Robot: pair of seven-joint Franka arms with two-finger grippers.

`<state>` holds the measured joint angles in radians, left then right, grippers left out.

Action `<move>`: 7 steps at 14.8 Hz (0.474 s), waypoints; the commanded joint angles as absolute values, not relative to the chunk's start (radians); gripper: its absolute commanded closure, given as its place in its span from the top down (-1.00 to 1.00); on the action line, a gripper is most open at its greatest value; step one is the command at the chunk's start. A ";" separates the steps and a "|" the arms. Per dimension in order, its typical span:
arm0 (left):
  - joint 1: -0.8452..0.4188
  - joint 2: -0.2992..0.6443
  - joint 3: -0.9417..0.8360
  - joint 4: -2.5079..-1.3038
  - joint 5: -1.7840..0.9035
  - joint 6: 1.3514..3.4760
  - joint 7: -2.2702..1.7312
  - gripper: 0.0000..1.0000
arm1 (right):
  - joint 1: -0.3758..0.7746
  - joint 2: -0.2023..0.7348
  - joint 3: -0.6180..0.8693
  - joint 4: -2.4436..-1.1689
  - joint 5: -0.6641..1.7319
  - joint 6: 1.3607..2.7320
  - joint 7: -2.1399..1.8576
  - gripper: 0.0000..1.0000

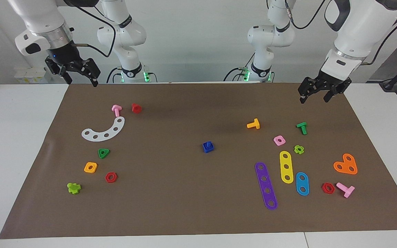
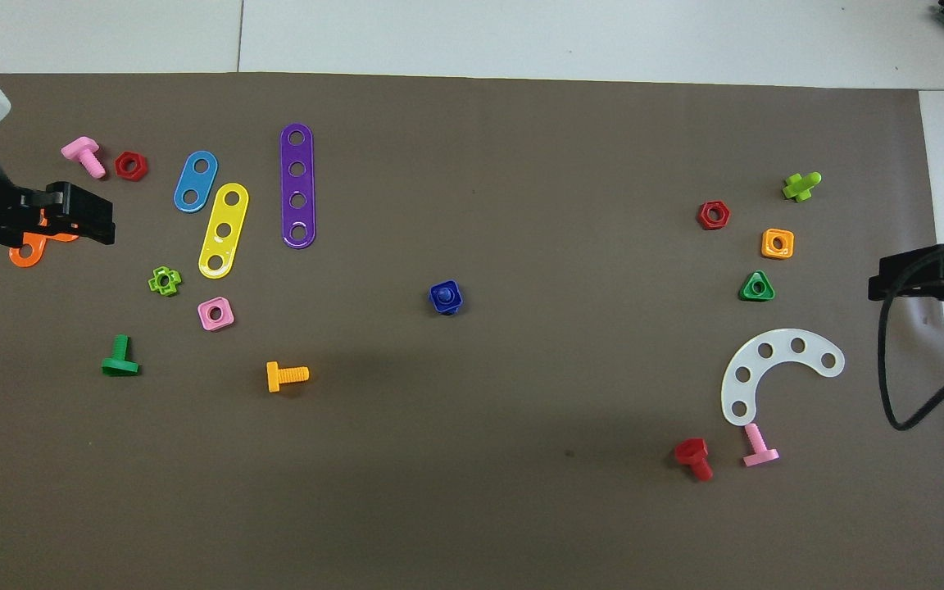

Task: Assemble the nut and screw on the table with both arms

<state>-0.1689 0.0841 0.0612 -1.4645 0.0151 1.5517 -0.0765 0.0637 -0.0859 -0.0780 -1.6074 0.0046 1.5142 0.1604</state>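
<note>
The blue square nut [image 1: 210,148] lies on the brown mat [image 1: 184,199] in the middle of the white table [image 1: 19,144]. The blue screw's stem [image 1: 206,144] stands up through its hole; the screw's head is hidden. They show in the overhead view too, the nut [image 2: 450,303] and the screw [image 2: 442,292]. My left gripper [image 1: 314,99] hangs open and empty in the air over the mat at its own end. My right gripper [image 1: 82,81] hangs open and empty over the mat at its own end. Both also show in the overhead view, left [image 2: 102,216] and right [image 2: 878,287].
Toward the left arm's end lie an orange bolt [image 1: 253,124], pink square nut [image 1: 279,140], purple [image 1: 266,186], yellow [image 1: 286,166] and blue [image 1: 302,183] strips and an orange heart plate [image 1: 346,164]. Toward the right arm's end lie a white arc [image 1: 104,131], green triangular nut [image 1: 103,153] and orange square nut [image 1: 90,167].
</note>
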 commanded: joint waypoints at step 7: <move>-0.163 0.006 0.054 -1.589 0.045 1.598 -0.043 0.93 | 0.067 -0.101 -0.080 -1.623 0.006 1.517 0.169 1.00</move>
